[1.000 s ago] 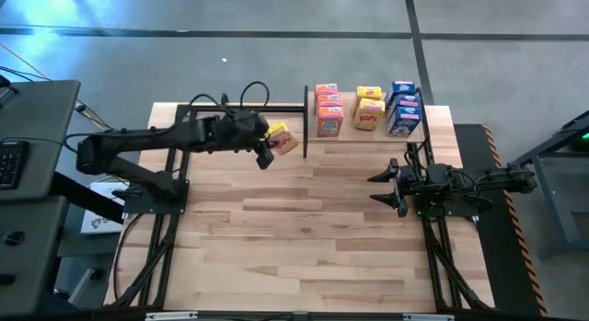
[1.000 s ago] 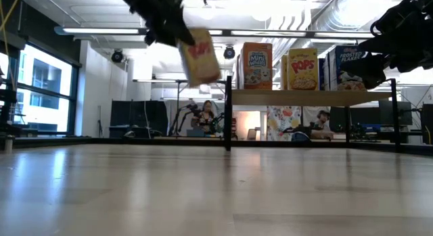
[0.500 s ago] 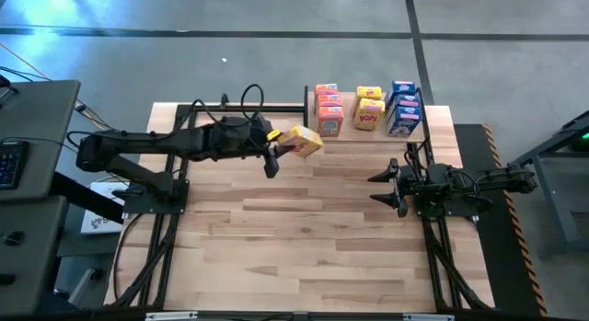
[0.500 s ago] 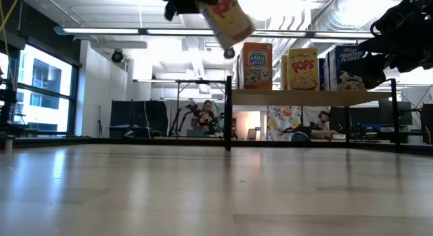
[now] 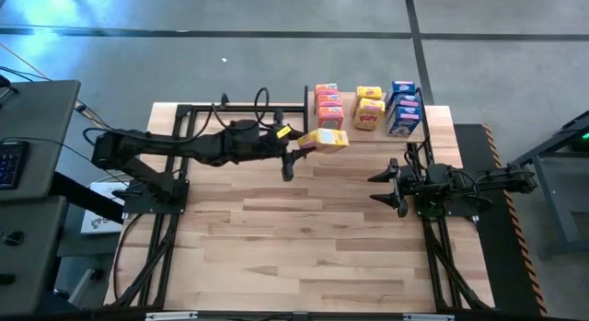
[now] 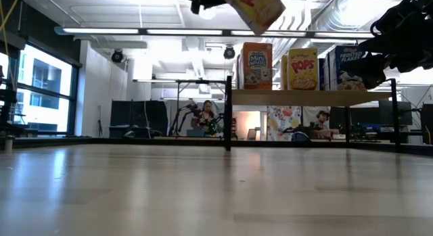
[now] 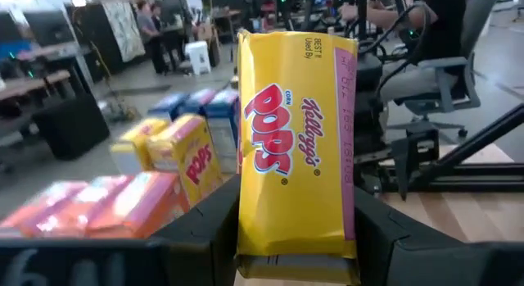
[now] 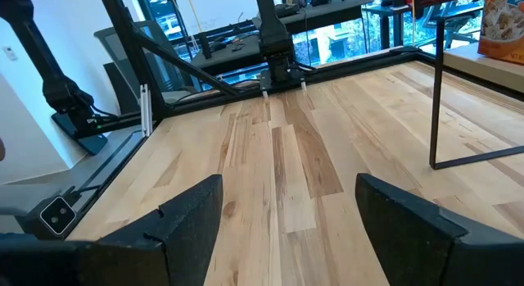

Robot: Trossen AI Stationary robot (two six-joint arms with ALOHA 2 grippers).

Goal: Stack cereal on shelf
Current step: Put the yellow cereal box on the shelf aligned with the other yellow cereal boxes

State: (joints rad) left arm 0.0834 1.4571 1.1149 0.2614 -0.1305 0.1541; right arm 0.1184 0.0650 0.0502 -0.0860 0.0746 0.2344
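The shelf (image 5: 363,137) stands at the table's far right, a light board on black posts (image 6: 311,97). On it stand orange cereal boxes (image 5: 329,109), yellow ones (image 5: 369,108) and blue ones (image 5: 403,108). My left gripper (image 5: 296,148) is shut on a yellow Pops cereal box (image 5: 324,139), in the air just left of the shelf's near left corner and above the board's height (image 6: 257,9). My right gripper (image 5: 382,186) waits open at the table's right, nothing between its fingers (image 8: 286,229). My left gripper pinches the yellow box between its two fingers (image 7: 205,229), one on each broad face, at the box's end nearest the wrist (image 7: 344,237). The fingers come level from the table's left and lie along the box. The box is lifted clear, narrow side up, printed front toward the table's near edge, pointing toward the shelf.
The shelf's black posts (image 5: 306,119) stand between the tabletop and the shelf's underside. The bare plank tabletop (image 5: 304,229) stretches toward the near edge. Black arm frames (image 5: 156,188) sit at both table sides. People and desks show in the room behind.
My left gripper has gone toward the table's right edge and the shelf, rising a little, and has tipped from slanting down to level while rolling. The yellow box, which hung tilted below the fingers, now lies nearly level and reaches to the shelf's near left corner.
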